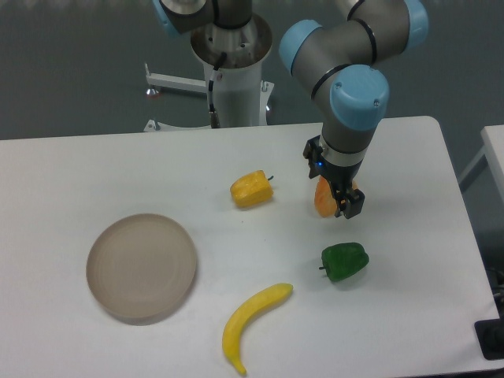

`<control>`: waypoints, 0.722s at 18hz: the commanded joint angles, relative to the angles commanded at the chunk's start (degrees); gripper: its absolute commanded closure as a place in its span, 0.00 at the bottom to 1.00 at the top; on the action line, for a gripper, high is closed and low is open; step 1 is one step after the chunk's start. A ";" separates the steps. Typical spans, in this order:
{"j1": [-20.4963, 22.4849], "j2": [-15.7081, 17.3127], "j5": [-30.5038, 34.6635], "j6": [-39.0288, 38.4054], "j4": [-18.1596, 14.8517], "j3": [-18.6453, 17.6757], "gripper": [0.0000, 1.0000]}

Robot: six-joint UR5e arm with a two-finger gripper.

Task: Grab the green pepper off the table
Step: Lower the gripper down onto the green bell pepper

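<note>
On the right side of the table [71, 165], I am seeing the green pepper [345, 261] lying on its side, just nearer than my gripper [340, 198]. An orange pepper [324, 199] is sitting right behind the fingers, so I cannot tell how the jaws are standing. Further left are lying a yellow pepper [251, 189], a banana [250, 324] and a plate [142, 267].

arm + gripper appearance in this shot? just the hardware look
Grey tubular arm links with light blue caps on the rounded joints. A black cable runs down the white pedestal base behind the table. The gripper is small, black and two-fingered, on a black wrist flange with a tiny blue light.
</note>
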 joint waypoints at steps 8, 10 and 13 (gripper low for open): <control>0.17 -2.19 -2.10 0.26 0.35 2.54 0.00; 0.26 -4.30 -4.57 -0.26 0.61 4.74 0.00; -0.35 -8.34 -5.10 -1.23 1.14 7.73 0.00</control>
